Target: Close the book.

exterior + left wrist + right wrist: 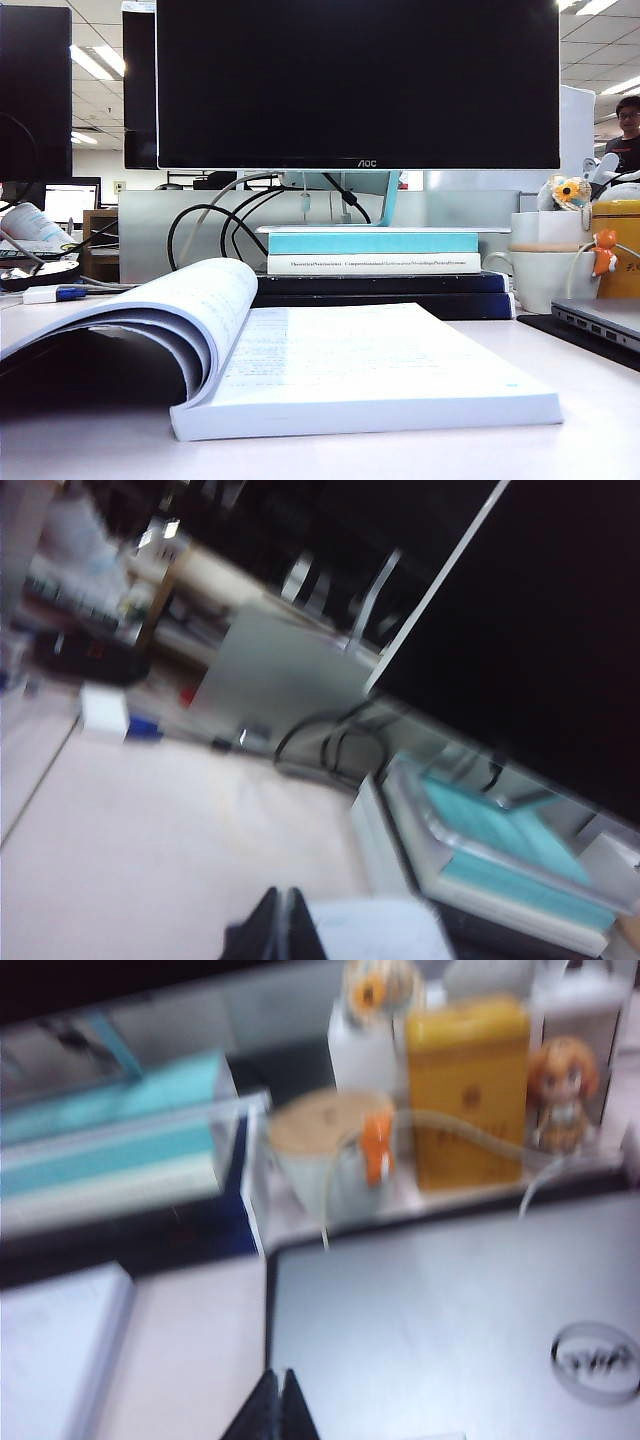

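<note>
- the book [330, 370] lies open on the desk in front of the monitor [357, 80], left pages curled up; closing hasn't begun, i judge.
- next i'd get a claw under the curled leaf and sweep it over.
- left claw [276, 930] hangs clenched over the bare desk, holding nothing.
- right claw [275, 1410] is clenched too, empty, above the laptop [440, 1320].
</note>
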